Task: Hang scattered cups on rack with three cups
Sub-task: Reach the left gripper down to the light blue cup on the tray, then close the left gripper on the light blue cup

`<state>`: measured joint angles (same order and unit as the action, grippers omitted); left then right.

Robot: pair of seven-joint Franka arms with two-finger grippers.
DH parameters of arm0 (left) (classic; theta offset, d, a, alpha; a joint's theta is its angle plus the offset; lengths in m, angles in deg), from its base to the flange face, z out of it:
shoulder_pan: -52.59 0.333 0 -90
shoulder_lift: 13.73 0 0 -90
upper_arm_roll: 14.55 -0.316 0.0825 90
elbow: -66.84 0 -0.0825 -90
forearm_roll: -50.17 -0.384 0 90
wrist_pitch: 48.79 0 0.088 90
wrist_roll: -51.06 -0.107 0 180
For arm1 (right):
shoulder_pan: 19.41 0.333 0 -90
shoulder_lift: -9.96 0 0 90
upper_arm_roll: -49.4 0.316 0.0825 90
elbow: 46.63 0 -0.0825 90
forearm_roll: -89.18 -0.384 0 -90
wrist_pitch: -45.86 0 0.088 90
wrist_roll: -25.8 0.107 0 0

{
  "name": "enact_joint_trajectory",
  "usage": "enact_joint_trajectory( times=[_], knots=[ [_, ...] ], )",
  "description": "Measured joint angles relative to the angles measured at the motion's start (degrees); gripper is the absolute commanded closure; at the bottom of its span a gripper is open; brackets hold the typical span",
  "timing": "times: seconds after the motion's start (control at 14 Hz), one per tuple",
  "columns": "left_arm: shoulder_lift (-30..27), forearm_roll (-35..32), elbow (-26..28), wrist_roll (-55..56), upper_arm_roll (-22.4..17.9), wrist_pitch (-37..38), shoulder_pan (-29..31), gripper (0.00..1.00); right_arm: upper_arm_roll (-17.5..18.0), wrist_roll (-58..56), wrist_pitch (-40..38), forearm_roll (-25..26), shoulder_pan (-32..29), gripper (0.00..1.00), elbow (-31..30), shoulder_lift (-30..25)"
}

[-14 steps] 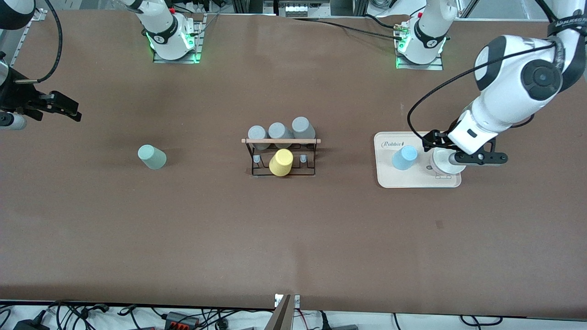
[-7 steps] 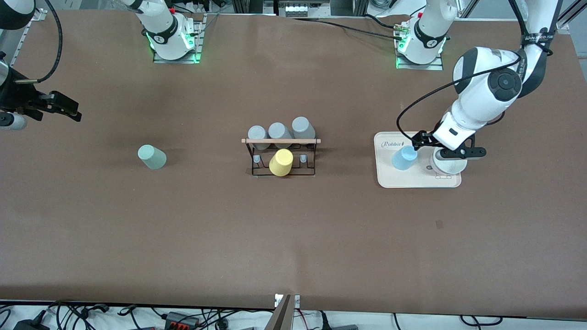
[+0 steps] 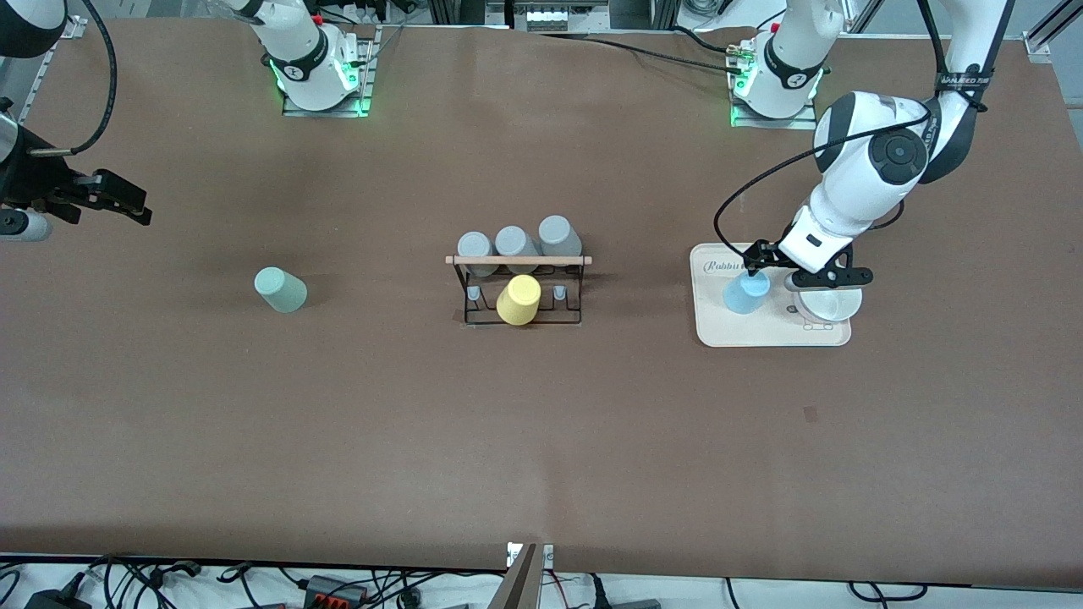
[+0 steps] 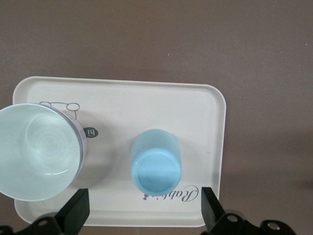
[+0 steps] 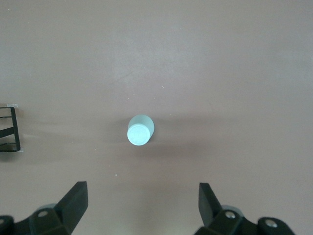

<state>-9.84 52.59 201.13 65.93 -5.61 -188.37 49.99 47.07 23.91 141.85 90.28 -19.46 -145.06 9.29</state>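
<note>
Light blue cup stands inverted, long axis vertical, base up, on the beige tray beside a white bowl. Left gripper hangs over it, fingers spread, grasping nothing. Mint cup stands inverted at nine o'clock from the rack. Right gripper waits over the brown table, fingers apart, empty. Cables edge the table.

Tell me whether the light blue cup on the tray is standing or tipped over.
Standing, upside down: the light blue cup shows a closed flat top on the beige tray, with the open left gripper above it.
</note>
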Motion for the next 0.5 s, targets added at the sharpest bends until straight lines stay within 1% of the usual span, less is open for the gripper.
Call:
enact_joint_trajectory(
  times=[0.5],
  knots=[
    [0.69, 0.00, 0.05, 0.07, 0.02, -0.39, 0.00, 0.00, 0.00, 0.00, 0.00, 0.00, 0.00, 0.00, 0.00, 0.28]
  ],
)
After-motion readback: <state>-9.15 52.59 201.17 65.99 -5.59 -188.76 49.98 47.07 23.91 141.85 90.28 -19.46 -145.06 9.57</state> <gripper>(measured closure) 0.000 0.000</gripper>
